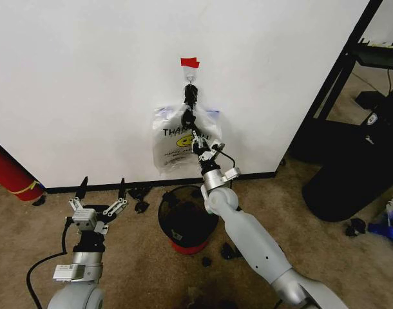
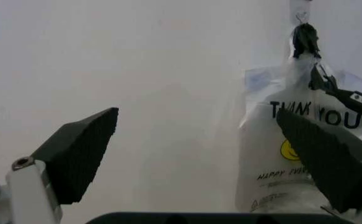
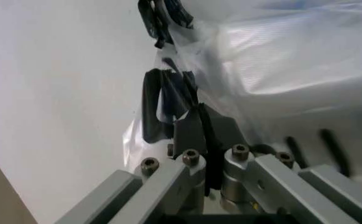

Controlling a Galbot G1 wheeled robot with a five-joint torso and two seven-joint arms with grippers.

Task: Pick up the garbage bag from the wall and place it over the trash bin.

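A white plastic garbage bag [image 1: 179,143] printed with "THANK YOU" and a yellow smiley is hanging from a small metal hook [image 1: 191,78] on the white wall [image 1: 87,84], just below a strip of red tape [image 1: 189,62]. Black tape is wrapping its gathered handles, and a faint bluish patch is showing at its upper edge.

The right arm is reaching up from the lower right, and the right gripper [image 1: 196,136] is gripping the front of the bag just below the taped handles. In the right wrist view the right gripper [image 3: 201,122] is showing its two dark fingertips drawn tightly together, pinching a fold of the thin plastic [image 3: 281,65] between them.

The left gripper [image 1: 101,190] is idling low on the left, near the black baseboard [image 1: 87,187], its fingers spread wide with nothing between them; in the left wrist view those fingers [image 2: 84,149] are pointing at the bare wall, with the bag [image 2: 293,154] off to one side.

The black wire-mesh trash bin [image 1: 187,222] with a red base is standing on the brown carpet [image 1: 138,270] directly below the bag, between the two arms. A large glossy black bin [image 1: 357,167] is standing well apart on the right.
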